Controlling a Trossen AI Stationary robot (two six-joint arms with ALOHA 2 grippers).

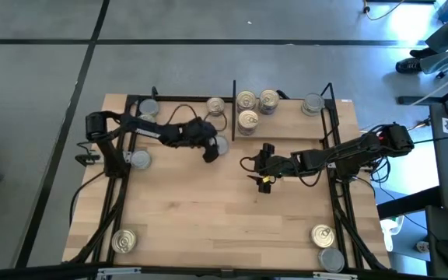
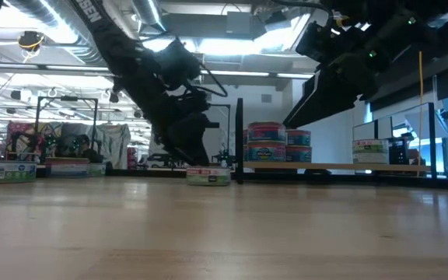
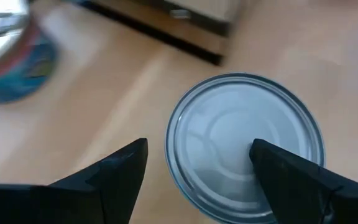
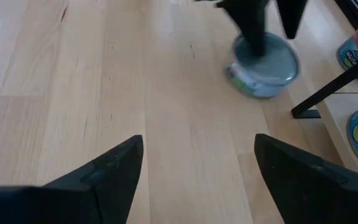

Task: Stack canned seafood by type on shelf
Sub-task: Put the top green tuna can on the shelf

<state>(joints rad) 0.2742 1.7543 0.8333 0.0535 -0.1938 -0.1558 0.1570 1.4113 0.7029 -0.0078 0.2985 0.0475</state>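
So the left pincer [image 1: 212, 150] is hovering right over a grey-lidded tin [image 1: 221, 145] that sits on the counter [image 1: 208, 210] just in front of the shelf [image 1: 286, 128], a bit left of the black divider [image 1: 233, 109]. Its fingers [image 3: 114, 177] are spread wide and released. In the left wrist view one finger covers part of the tin's lid [image 3: 244, 146] and the other sits out past the rim, so the tin isn't centred between them and nothing is gripped. From the low view the tin [image 2: 208, 176] stands flat on the wood with the pincer just above it.

The right pincer [image 1: 264, 167] is out over bare counter, to the right of that tin and a little nearer. It's also wide open, holding nothing. Its wrist camera looks across at the same tin [image 4: 263, 68] with the left arm's fingers coming down on it.

On the shelf, right of the divider, three gold-lidded tins [image 1: 253, 107] are bunched together, touching or close to it, and a grey-lidded one [image 1: 312, 104] sits alone toward the far right corner. Left of the divider there's a gold-lidded tin [image 1: 215, 106] and a grey one [image 1: 148, 108] at the far left.

Loose tins elsewhere: a grey one [image 1: 139, 159] by the left arm's base, a gold one [image 1: 124, 241] near left, plus a gold one [image 1: 322, 234] and a grey one [image 1: 331, 259] near right.
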